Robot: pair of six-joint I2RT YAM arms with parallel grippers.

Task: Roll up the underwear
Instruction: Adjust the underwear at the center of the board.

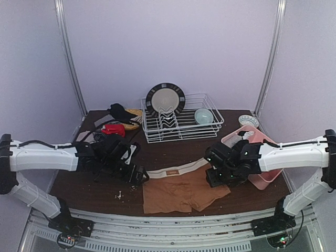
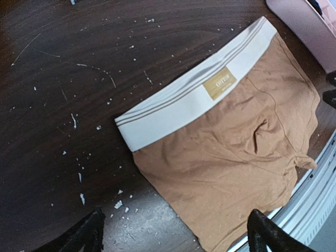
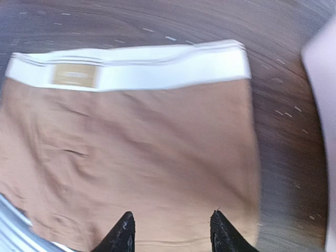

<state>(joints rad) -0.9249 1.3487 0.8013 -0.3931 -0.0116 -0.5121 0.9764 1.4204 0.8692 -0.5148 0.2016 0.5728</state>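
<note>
Brown underwear (image 1: 181, 189) lies flat and unrolled at lower centre of the top view, my left gripper (image 2: 181, 239) and right gripper (image 3: 173, 236) hover spread and empty, so next I probably pinch an edge to start rolling.

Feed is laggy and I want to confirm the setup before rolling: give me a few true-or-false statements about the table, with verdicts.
1. The brown underwear lies flat, unrolled. True.
2. The left jaws grip the waistband. False: they are open, holding nothing.
3. A plate stands in the wire rack. True.
4. The pink tray sits on the left side. False: the pink tray is to the right of the underwear.
5. The right jaws are open. True.
</note>
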